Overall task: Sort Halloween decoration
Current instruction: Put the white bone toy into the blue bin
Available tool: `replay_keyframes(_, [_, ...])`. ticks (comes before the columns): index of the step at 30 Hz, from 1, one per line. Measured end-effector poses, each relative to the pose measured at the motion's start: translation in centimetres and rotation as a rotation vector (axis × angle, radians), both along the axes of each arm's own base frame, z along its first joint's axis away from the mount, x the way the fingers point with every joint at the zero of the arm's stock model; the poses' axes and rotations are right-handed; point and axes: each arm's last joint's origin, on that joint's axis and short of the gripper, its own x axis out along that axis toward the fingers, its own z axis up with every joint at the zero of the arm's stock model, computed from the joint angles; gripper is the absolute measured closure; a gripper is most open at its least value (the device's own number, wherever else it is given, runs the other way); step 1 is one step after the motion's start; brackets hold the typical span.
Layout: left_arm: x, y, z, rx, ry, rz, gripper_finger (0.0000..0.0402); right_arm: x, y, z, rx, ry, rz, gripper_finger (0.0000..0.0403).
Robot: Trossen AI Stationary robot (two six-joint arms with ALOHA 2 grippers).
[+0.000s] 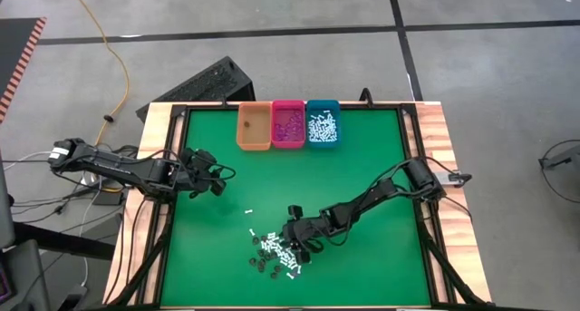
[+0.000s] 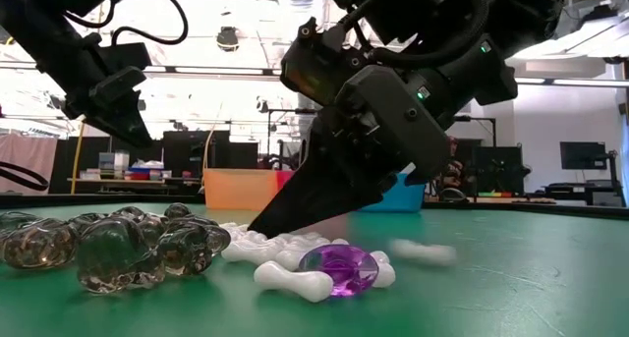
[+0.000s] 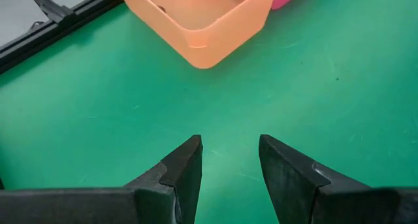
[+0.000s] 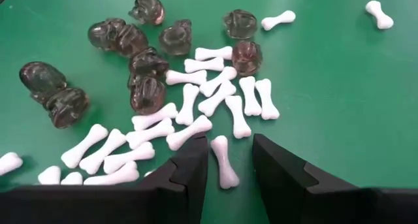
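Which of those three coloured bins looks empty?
The orange bin, leftmost in the row. The pink bin holds purple bits and the teal bin holds white ones.

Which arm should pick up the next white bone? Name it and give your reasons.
Right. The right claw sits open over the pile with a white bone between its fingers. The left claw hangs open over bare green mat near the orange bin, far from the pile.

Open green mat (image 1: pixel 362 166) lies clear across the middle. Three bins (image 1: pixel 288 125) block 12 o'clock; the scattered pieces (image 1: pixel 275 252) crowd 6 o'clock, apparently leaving gaps only around their edges.
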Motion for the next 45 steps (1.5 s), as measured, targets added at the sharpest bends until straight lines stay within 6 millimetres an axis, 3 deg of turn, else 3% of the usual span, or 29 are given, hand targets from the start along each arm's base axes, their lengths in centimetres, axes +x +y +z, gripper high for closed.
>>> replay_keyframes(7, [0.0, 0.0, 0.0, 0.002, 0.001, 0.001, 0.0258, -0.1, 0.0, -0.1, -0.009, 0.007, -0.032, 0.0271])
replay_keyframes(16, [0.0, 0.0, 0.0, 0.005, 0.002, 0.002, 0.0258, -0.2, -0.2, -0.4, 0.01, 0.042, -0.069, 0.0386])
replay_keyframes(21, [0.0, 0.0, 0.0, 0.006, 0.002, 0.002, 0.0258, -0.4, -0.4, 0.1, -0.003, 0.042, -0.121, 0.0383])
replay_keyframes(26, [0.0, 0.0, 0.0, 0.007, 0.005, 0.002, 0.0258, -0.7, -2.0, 1.7, -0.066, 0.061, -0.168, 0.0387])
replay_keyframes(33, [0.0, 0.0, 0.0, 0.012, 0.01, -0.003, 0.0258, -2.0, -6.5, 5.9, -0.179, 0.047, -0.255, 0.0387])
replay_keyframes(36, [0.0, 0.0, 0.0, 0.011, 0.01, -0.003, 0.0258, -3.8, -9.9, 7.1, -0.202, 0.033, -0.35, 0.0387])
replay_keyframes(41, [0.0, 0.0, 0.0, 0.014, 0.01, -0.001, 0.0258, -7.7, -15.9, 9.7, -0.313, -0.042, -0.658, 0.0386])
replay_keyframes(45, [0.0, 0.1, 0.0, 0.025, 0.006, 0.008, 0.0258, -9.9, -20.4, 10.6, -0.347, -0.039, -0.822, 0.038])
